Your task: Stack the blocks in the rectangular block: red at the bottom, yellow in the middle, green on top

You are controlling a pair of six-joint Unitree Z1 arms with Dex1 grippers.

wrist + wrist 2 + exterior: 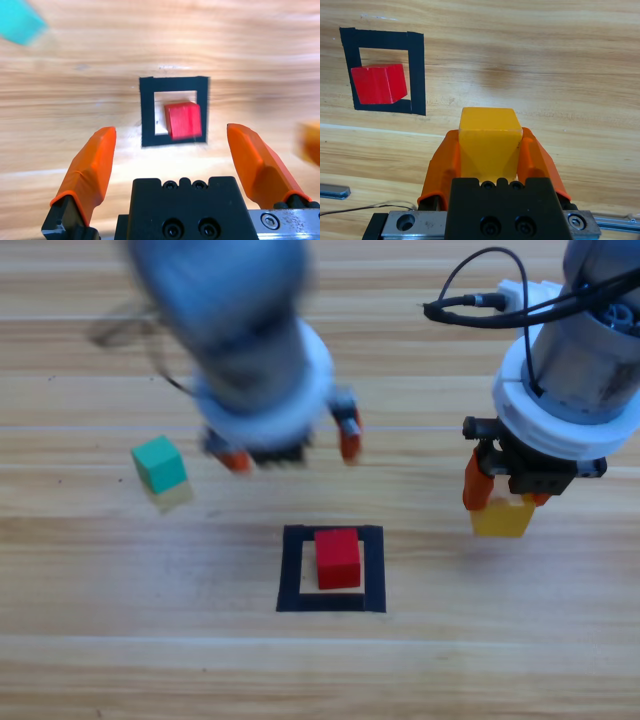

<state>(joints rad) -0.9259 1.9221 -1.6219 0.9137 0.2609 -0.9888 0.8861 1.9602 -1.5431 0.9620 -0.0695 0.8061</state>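
The red cube [338, 558] [183, 120] [378, 83] sits inside the black tape square [291, 570] [146, 112] [417, 70] at the table's middle. My right gripper [508, 498] [489, 150] is shut on the yellow cube [503, 517] [486, 142], held to the right of the square. The teal-green cube [159, 464] [19, 22] lies on the wood at the left. My left gripper [294, 452] [172, 157] hangs open and empty just behind the square, between the green cube and the red one.
A thin wire loop [125, 328] hangs off my left arm at the back left, and a black cable [470, 285] arcs over the right arm's wrist. Bare wood stretches along the front of the table.
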